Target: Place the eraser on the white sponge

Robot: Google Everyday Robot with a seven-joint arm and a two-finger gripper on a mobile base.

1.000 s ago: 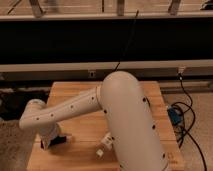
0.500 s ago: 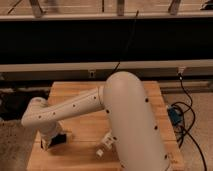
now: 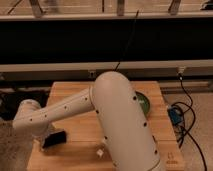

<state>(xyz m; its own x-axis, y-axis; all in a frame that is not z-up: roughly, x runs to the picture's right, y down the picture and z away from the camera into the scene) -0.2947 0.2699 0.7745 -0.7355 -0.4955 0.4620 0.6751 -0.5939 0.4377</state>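
The eraser (image 3: 55,138) is a black elongated block lying low over the left part of the wooden table (image 3: 75,92). My gripper (image 3: 44,141) is at the lower left, under the white wrist of my arm (image 3: 60,110), right at the block's left end. I cannot tell whether it holds the block. The white sponge does not show; my arm may be hiding it. A tiny white cube-like bit (image 3: 100,152) lies near the table's front edge.
A green bowl (image 3: 143,103) sits at the table's right, half hidden behind my arm. A blue box (image 3: 174,116) and black cables (image 3: 187,97) lie on the floor to the right. A dark shelf runs along the back.
My wrist has shifted slightly to the left over the left part of the table. The black block stays in about the same place.
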